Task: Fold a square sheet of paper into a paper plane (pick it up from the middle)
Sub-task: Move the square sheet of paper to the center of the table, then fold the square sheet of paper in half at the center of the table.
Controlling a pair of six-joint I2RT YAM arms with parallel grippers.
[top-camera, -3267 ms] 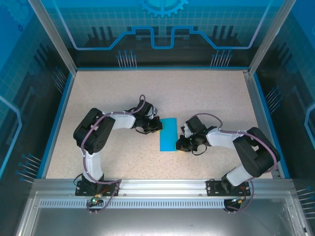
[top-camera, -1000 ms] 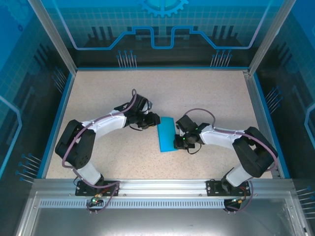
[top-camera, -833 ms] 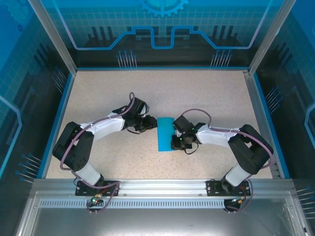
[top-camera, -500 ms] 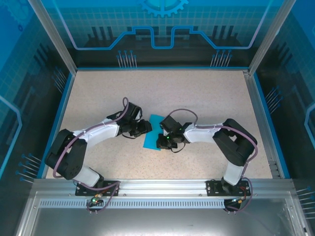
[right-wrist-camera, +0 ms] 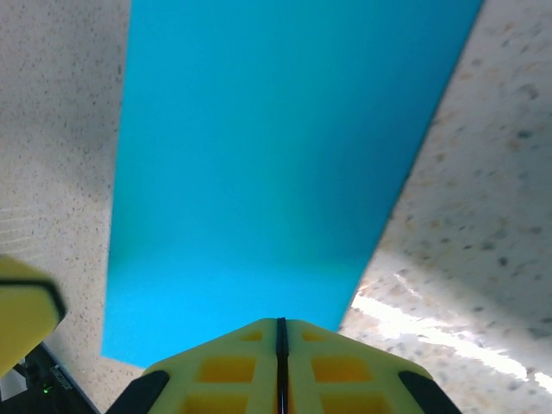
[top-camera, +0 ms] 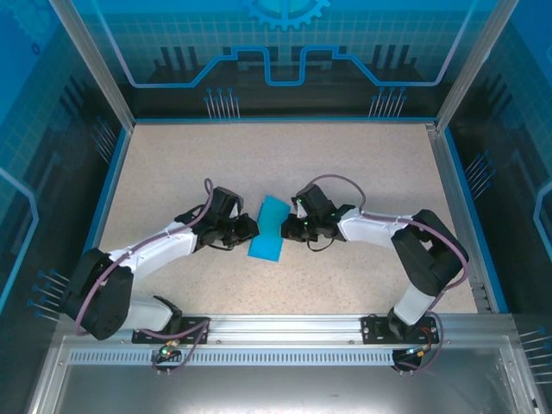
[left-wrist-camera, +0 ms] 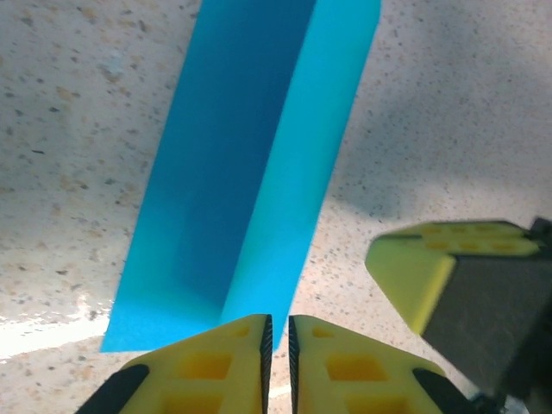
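Now the left tool (left-wrist-camera: 276, 326) and right tool (right-wrist-camera: 280, 326) are at the folded paper (top-camera: 269, 231).

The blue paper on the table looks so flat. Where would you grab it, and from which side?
Take the folded sheet by a thin outer edge, sliding in low along the table from the side. It lies nearly flat, so there is little to pinch from above. The lighter flap beside the crease seems slightly lifted, probably the easiest lip.

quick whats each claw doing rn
Left claw: closing at the blue paper's corner; not gripping it yet.
Right claw: closed on the blue paper's near edge.
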